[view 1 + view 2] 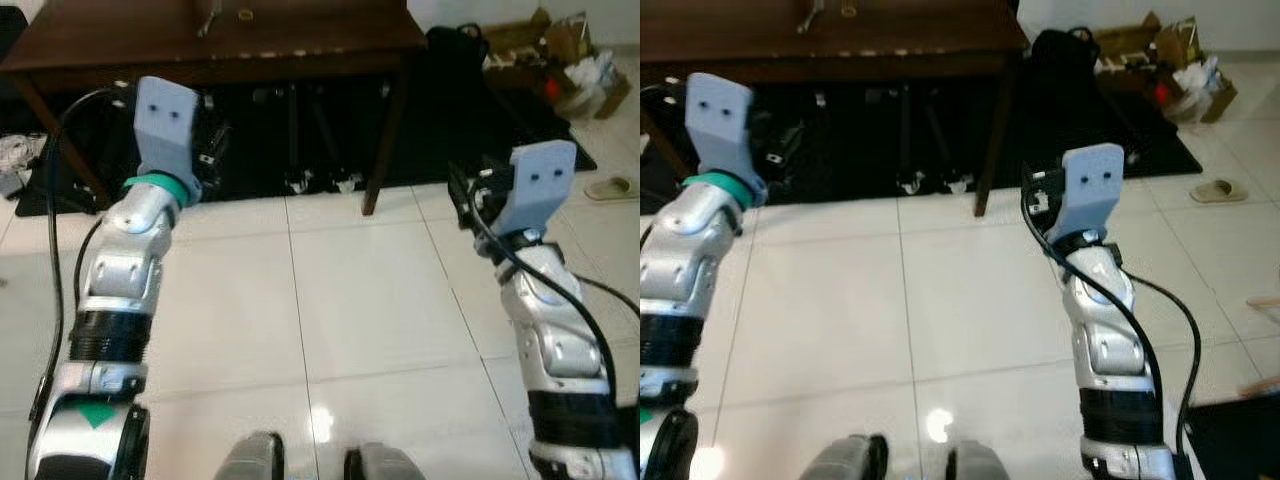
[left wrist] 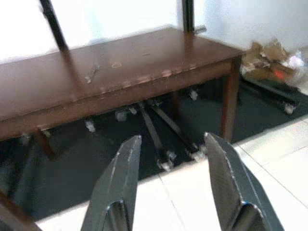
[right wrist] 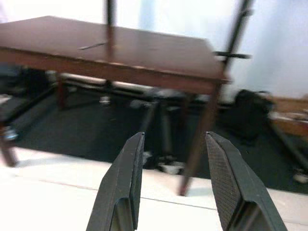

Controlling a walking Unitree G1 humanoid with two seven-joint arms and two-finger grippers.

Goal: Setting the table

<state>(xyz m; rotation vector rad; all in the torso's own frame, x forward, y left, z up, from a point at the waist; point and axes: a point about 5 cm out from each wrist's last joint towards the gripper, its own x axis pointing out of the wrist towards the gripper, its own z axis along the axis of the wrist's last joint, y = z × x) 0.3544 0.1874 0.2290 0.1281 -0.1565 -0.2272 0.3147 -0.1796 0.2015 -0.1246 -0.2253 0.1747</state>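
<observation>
While both arms are raised over the white tile floor (image 1: 370, 310), the dark wooden table (image 1: 300, 45) stands ahead of them, its near right leg (image 1: 385, 140) on the edge of a black mat (image 1: 470, 140). On the table top lie a thin metal utensil (image 1: 208, 20) and a small round thing (image 1: 245, 14), too small to identify. Right of the table: a black bag (image 1: 455, 40), cardboard clutter (image 1: 560, 50), a slipper (image 1: 612, 187) on the tiles.

Right eye view: same layout, slipper (image 1: 1218, 190) well right of the table leg (image 1: 992, 140).

Left wrist view: left gripper (image 2: 168, 159) points at the table (image 2: 125, 72), fingers (image 2: 120, 187) spread apart, nothing between them. Utensil (image 2: 91, 73) lies on the table top.

Right wrist view: right gripper (image 3: 173, 154) also faces the table (image 3: 144, 53), fingers (image 3: 228, 183) apart, holding nothing. Utensil (image 3: 94, 45) on the table top.
</observation>
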